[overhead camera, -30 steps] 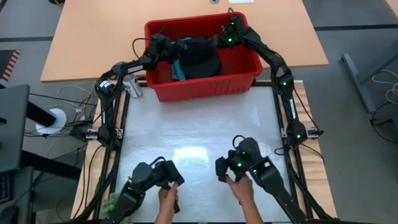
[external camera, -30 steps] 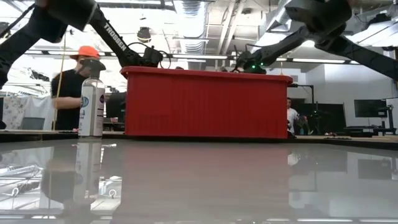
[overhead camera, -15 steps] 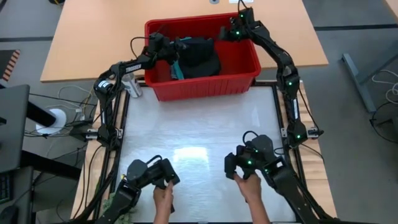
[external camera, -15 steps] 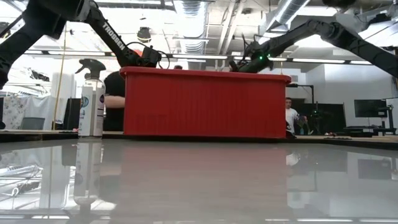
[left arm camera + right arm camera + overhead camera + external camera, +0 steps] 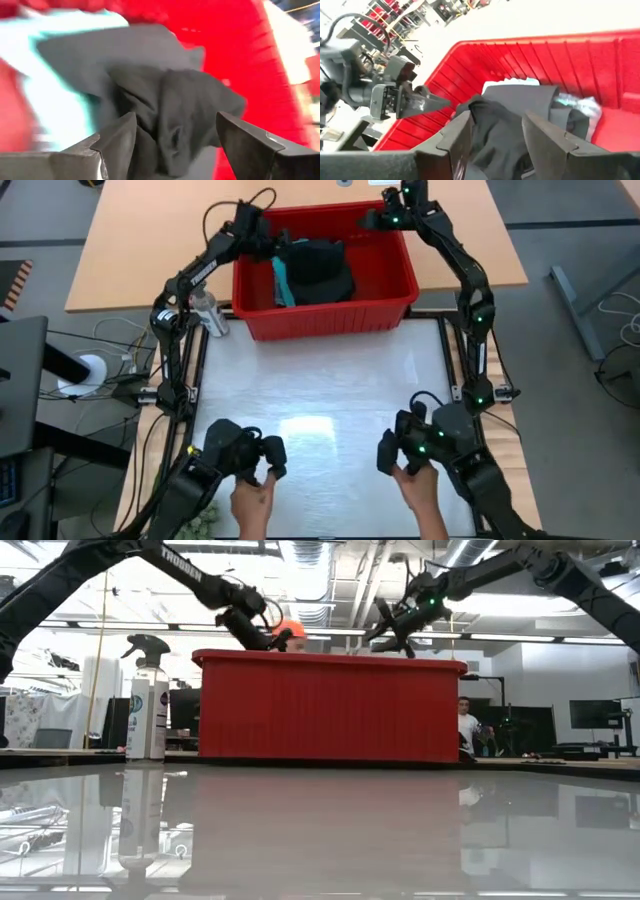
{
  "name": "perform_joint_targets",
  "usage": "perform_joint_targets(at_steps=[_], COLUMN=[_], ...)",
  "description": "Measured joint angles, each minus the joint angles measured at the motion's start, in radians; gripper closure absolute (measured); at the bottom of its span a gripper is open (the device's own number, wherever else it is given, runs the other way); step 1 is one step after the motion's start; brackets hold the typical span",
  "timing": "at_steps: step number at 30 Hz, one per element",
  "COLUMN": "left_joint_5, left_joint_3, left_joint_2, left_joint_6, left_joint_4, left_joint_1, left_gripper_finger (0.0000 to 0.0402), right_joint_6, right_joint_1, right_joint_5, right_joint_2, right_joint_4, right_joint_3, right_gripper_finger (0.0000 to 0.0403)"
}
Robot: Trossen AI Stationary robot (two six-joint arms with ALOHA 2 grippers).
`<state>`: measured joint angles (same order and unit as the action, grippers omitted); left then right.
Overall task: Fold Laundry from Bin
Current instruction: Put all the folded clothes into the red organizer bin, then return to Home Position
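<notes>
The red bin (image 5: pixel 330 315) stands at the table's far edge. Laundry lies in it: a black garment (image 5: pixel 320 268) on top and a turquoise one (image 5: pixel 282 280) at its left side. My left gripper (image 5: pixel 268 238) hangs open over the bin's far left corner, pointing at the black cloth (image 5: pixel 170 110), which shows beyond its fingers. My right gripper (image 5: pixel 378 220) hangs open above the bin's far right corner, clear of the rim (image 5: pixel 400 625). It looks down on the black garment (image 5: pixel 510 115) and across at the left gripper (image 5: pixel 427 105).
A spray bottle (image 5: pixel 207 315) stands just left of the bin. At the table's near edge a person's hands (image 5: pixel 250 495) hold two control arms (image 5: pixel 425 445). The white table top (image 5: pixel 320 390) lies between them and the bin. Someone in an orange cap (image 5: pixel 290 630) is behind the bin.
Both grippers have risen and moved toward the table's far edge. The right one has lifted clear above the bin's rim. The left one now sits over the bin's far left corner.
</notes>
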<state>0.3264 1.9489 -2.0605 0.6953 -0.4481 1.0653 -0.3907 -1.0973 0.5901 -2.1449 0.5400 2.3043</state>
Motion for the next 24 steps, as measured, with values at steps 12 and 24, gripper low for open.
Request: perform_joint_targets(at_steps=[12,24], left_joint_5=[0.286,0.048], left_joint_3=[0.37,0.303], left_joint_2=[0.058,0.506], left_joint_6=[-0.232,-0.511], left_joint_4=[-0.254,-0.204], left_joint_1=[-0.025,-0.132], left_gripper_finger=[0.0141,0.0141], right_joint_6=[0.146,0.533], right_joint_1=[-0.025,-0.031], right_joint_5=[0.096,-0.045], right_joint_2=[0.238,0.658], right_joint_4=[0.158,0.64], right_joint_3=[0.0,0.0], right_gripper_finger=[0.0202,0.0202])
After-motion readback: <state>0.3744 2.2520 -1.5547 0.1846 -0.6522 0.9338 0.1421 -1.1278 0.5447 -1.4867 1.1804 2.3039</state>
